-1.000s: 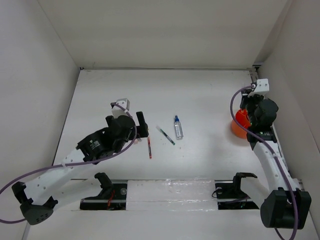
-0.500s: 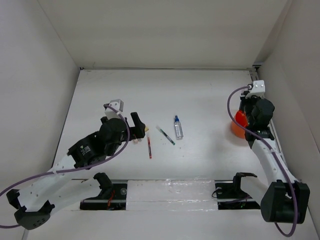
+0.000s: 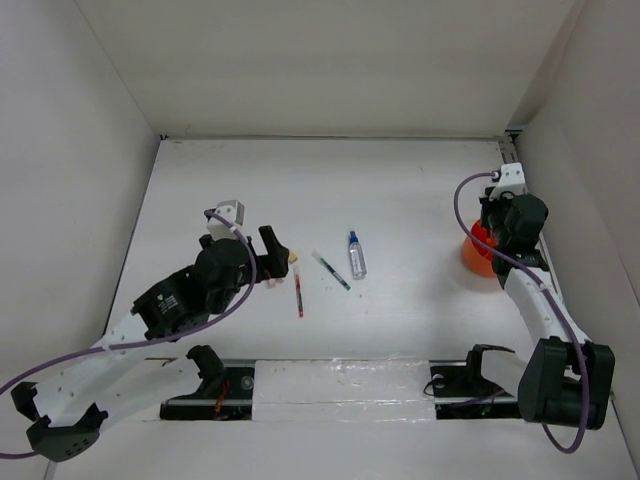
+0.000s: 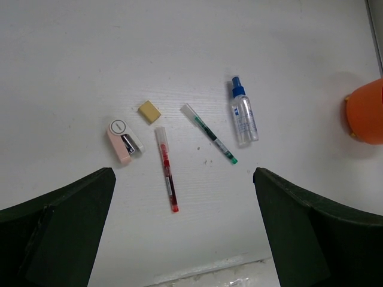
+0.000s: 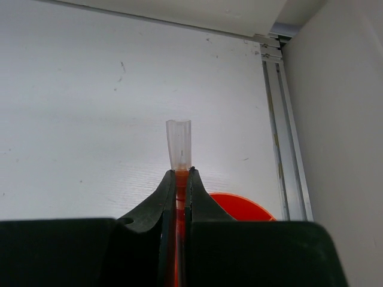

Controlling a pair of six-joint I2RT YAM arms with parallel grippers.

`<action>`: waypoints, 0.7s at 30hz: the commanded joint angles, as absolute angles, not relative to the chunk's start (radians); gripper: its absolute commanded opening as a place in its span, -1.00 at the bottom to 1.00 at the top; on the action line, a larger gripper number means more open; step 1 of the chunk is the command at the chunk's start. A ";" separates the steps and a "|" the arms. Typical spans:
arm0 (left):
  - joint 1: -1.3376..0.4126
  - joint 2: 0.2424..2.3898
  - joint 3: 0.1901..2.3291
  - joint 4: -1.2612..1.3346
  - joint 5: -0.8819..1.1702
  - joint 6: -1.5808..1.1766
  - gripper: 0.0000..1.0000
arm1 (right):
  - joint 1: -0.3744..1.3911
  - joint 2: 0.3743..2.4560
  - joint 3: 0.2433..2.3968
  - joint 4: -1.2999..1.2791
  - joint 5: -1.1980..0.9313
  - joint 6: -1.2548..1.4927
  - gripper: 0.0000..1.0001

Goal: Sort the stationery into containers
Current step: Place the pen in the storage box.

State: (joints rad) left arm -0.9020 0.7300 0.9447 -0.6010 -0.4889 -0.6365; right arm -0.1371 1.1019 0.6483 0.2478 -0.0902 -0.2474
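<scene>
My right gripper [image 5: 180, 173] is shut on an orange pen [image 5: 179, 140] with a clear cap, held above the orange-red cup [image 5: 239, 207]. In the top view, this gripper [image 3: 497, 238] is over the cup [image 3: 478, 255] near the right wall. My left gripper [image 4: 185, 239] is open and empty, raised over the table just left of the loose items. Below it lie a tan eraser [image 4: 149, 111], a pink-white piece [image 4: 123, 141], a red pen [image 4: 167, 177], a green pen [image 4: 210, 134] and a clear blue-capped bottle [image 4: 243, 119]. The pink-capped tube is not in view.
White walls close the table on three sides. A metal rail [image 5: 281, 119] runs along the right wall beside the cup. A taped strip [image 3: 340, 385] and the arm bases lie along the near edge. In the top view the red pen [image 3: 299, 297], green pen [image 3: 331, 270] and bottle [image 3: 356, 256] lie mid-table.
My left arm has barely moved. My right gripper has come down, still holding the pen.
</scene>
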 commanded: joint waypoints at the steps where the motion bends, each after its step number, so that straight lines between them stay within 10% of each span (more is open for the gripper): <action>1: -0.904 0.706 0.939 -0.572 -0.498 -0.626 1.00 | -0.141 1.089 0.670 0.264 -0.129 -0.261 -1.00; 21: -0.904 0.687 0.939 -0.563 -0.499 -0.617 1.00 | -0.077 1.115 0.632 0.255 -0.035 -0.241 -1.00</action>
